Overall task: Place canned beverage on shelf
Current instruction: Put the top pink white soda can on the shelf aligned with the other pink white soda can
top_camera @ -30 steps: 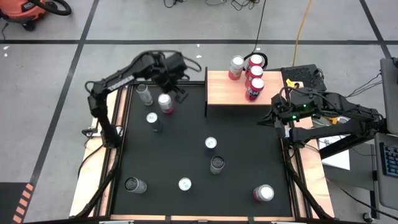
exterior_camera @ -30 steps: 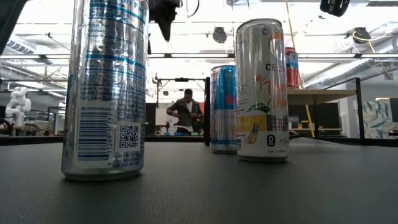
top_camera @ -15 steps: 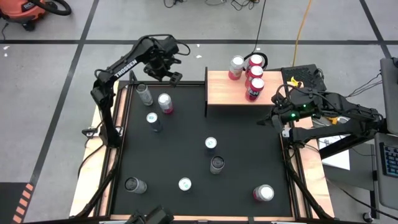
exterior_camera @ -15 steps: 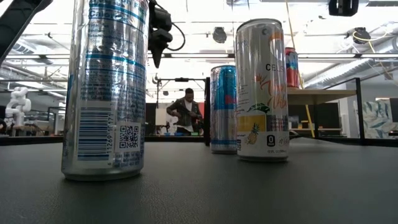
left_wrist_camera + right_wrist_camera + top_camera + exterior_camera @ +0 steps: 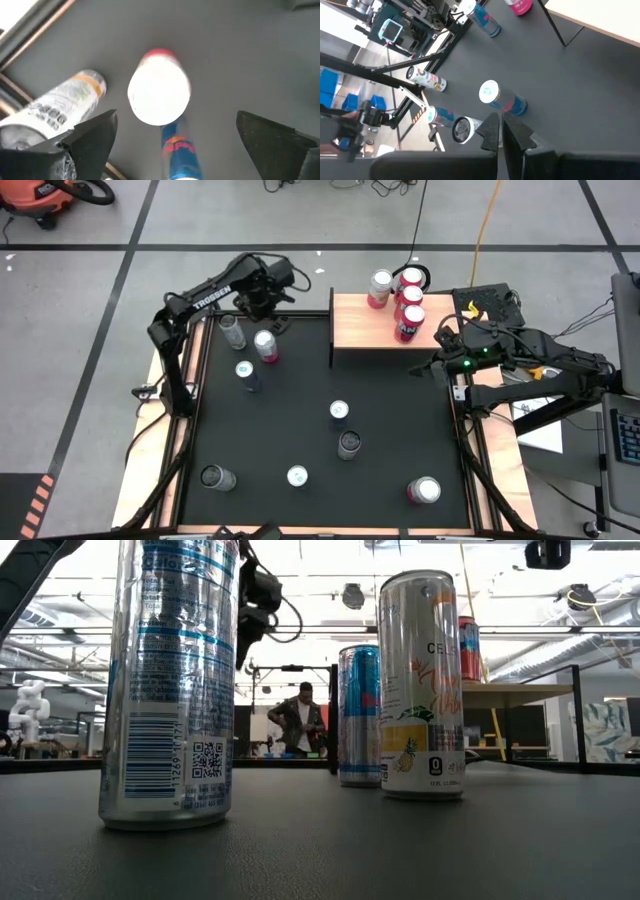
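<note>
The shelf [image 5: 370, 330], a light-wood board at the mat's far right, bears several red cans [image 5: 408, 322]. My left gripper [image 5: 264, 302] hangs open over the mat's far left corner, pointing down. In the left wrist view its gripper [image 5: 175, 122] has a pink-and-white can [image 5: 159, 92] below and between the fingers, apart from them. That can [image 5: 265, 345] stands upright on the mat beside a silver can [image 5: 232, 330]. My right gripper [image 5: 447, 348] waits shut at the table's right edge, near the shelf.
More cans stand on the black mat: a blue one [image 5: 247, 374], two mid-mat [image 5: 339, 412] [image 5: 349, 443], and others along the near edge [image 5: 217, 477] [image 5: 297, 476] [image 5: 424, 491]. The shelf's black frame [image 5: 331, 330] rises at its left side. A person [image 5: 300, 722] stands in the room beyond the table.
My left gripper has gone down and toward the table's left edge, away from the shelf, coming over the pink-and-white can. Its fingers stay open. No can has moved.
</note>
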Robot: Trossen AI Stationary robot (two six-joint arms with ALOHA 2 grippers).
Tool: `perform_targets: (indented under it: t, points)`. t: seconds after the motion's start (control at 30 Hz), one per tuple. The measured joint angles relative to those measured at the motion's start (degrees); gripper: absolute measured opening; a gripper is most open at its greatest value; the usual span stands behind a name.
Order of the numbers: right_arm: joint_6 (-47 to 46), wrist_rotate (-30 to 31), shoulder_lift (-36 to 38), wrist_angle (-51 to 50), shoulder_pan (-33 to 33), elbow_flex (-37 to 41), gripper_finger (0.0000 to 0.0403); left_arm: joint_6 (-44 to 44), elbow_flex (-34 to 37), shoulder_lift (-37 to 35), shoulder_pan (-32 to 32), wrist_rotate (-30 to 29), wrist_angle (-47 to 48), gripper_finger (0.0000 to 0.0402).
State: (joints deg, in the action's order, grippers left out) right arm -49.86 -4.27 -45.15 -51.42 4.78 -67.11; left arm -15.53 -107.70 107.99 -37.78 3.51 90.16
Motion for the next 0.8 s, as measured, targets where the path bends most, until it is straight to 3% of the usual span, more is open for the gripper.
perform_targets:
  t: [0.33, 0.8]
  points:
    - [-0.03, 4.61, -0.02, 0.08, 0.00, 0.00, 0.0000, 2.44, 5.88, -0.21, 2.66, -2.49, -2.13, 0.0400]
    - [1.90, 4.70, -0.02, 0.11, 0.00, 0.00, 0.0000, 6.49, 13.78, -0.21, 1.76, -2.98, -7.84, 0.0400]
